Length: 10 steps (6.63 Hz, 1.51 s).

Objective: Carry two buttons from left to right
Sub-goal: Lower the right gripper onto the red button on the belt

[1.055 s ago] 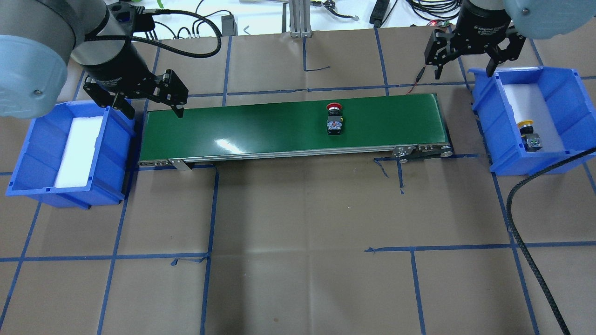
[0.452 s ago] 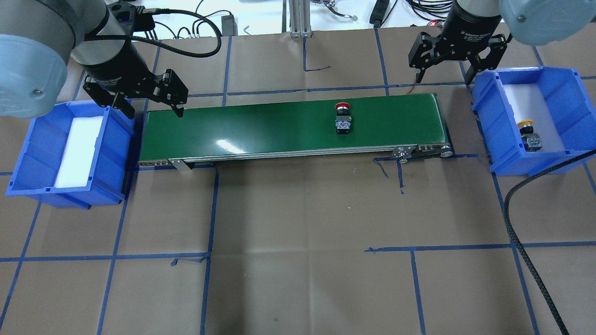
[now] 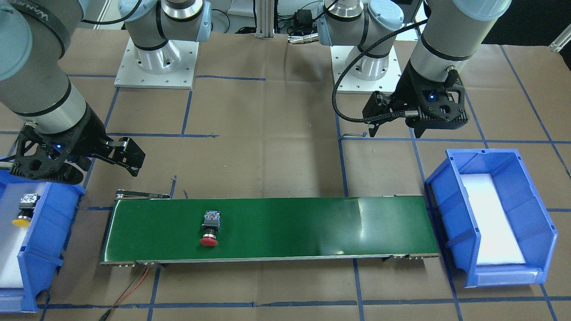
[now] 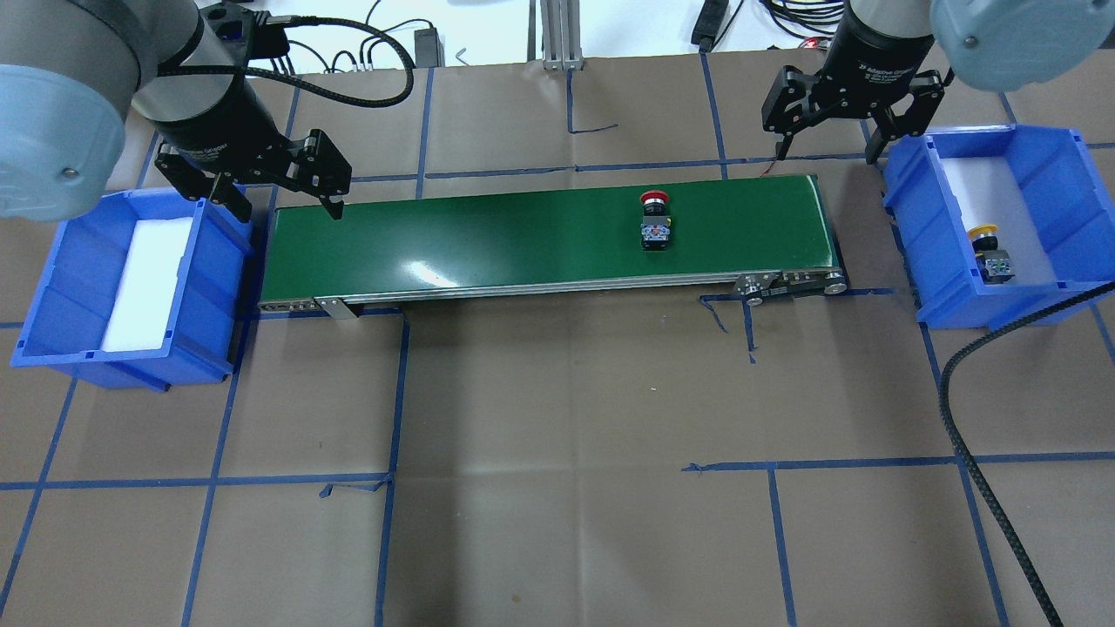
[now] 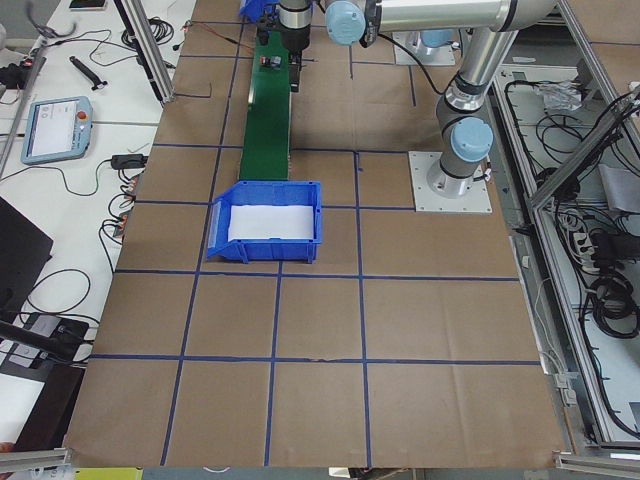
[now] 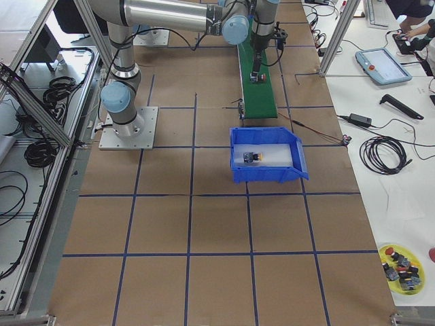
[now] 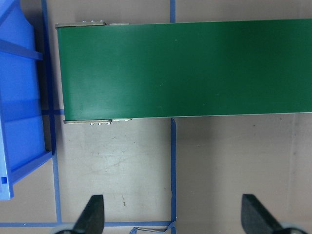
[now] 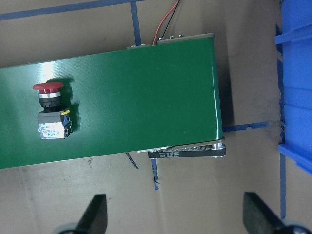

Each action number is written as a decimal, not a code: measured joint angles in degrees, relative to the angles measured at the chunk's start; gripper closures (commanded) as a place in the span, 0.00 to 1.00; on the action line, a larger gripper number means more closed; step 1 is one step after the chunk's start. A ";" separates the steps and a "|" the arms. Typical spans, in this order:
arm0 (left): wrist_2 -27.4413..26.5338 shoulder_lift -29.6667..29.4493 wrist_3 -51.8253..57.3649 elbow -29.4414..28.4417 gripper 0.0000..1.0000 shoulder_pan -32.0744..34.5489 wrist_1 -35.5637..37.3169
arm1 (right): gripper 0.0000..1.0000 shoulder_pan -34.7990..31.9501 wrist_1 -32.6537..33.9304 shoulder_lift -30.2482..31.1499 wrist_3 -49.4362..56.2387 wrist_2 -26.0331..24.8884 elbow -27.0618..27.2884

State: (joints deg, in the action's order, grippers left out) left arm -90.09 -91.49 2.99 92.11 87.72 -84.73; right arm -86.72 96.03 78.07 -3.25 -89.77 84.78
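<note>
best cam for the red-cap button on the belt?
Right wrist-mounted: the red-cap button is close, unobstructed, lying on its side on the green belt. Overhead and front-facing show it whole but small; exterior right, tiny; exterior left, barely; left wrist, not at all.

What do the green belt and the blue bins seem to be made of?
Green conveyor belt: probably smooth rubber or PVC, glossy, since light glare shows on it. Left blue bin and right blue bin: likely moulded plastic, uniform colour, ribbed walls.

Two buttons (image 4: 655, 225); two blue bins (image 4: 52, 287); one green conveyor belt (image 4: 488, 235).
</note>
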 measured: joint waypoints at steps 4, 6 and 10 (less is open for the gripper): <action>0.00 0.00 0.00 -0.06 0.00 0.00 0.00 | 0.03 -1.63 15.93 -0.80 -0.08 8.97 10.30; 0.00 0.07 0.00 -0.11 0.00 0.00 0.02 | 0.04 -1.94 21.06 -4.16 0.02 11.44 12.20; 0.00 0.02 0.00 -0.18 0.00 0.00 0.00 | 0.04 -2.19 27.03 -11.47 0.78 11.14 10.61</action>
State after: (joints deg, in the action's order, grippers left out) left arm -90.09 -91.47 2.99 91.93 87.71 -84.72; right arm -88.91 123.06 66.60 -2.48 -78.63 95.39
